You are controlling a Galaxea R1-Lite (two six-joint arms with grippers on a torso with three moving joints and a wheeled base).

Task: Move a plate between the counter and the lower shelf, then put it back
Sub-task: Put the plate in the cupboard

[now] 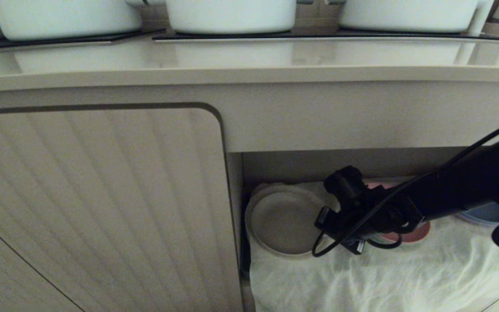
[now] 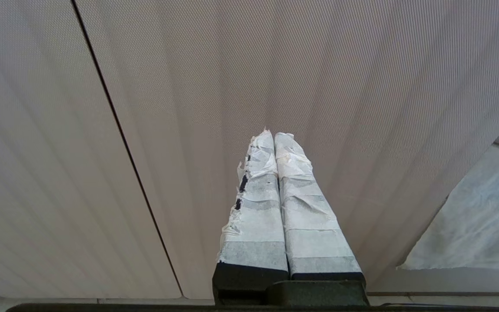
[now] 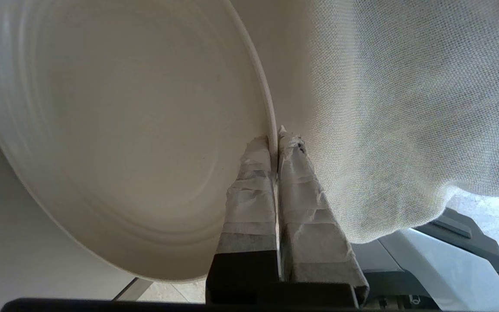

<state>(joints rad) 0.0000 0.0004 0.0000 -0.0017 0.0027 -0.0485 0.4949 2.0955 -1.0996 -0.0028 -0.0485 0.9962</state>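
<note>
The small cream plate (image 1: 282,223) is at the left end of the lower shelf (image 1: 405,277), over a white cloth (image 1: 248,216). My right arm reaches into the recess from the right. My right gripper (image 1: 321,223) is shut on the plate's right rim. In the right wrist view the taped fingertips of the right gripper (image 3: 274,139) pinch the thin rim of the plate (image 3: 124,130), one inside and one outside. My left gripper (image 2: 274,136) is shut and empty, facing a ribbed cabinet door; it is outside the head view. The counter (image 1: 249,60) runs above the recess.
White pots (image 1: 232,15) stand on black glass panels on the counter. A pink plate (image 1: 409,236) and a blue plate (image 1: 487,214) lie on the wrinkled cloth behind my arm. The ribbed door (image 1: 102,195) closes off the left. The recess ceiling sits low above my wrist.
</note>
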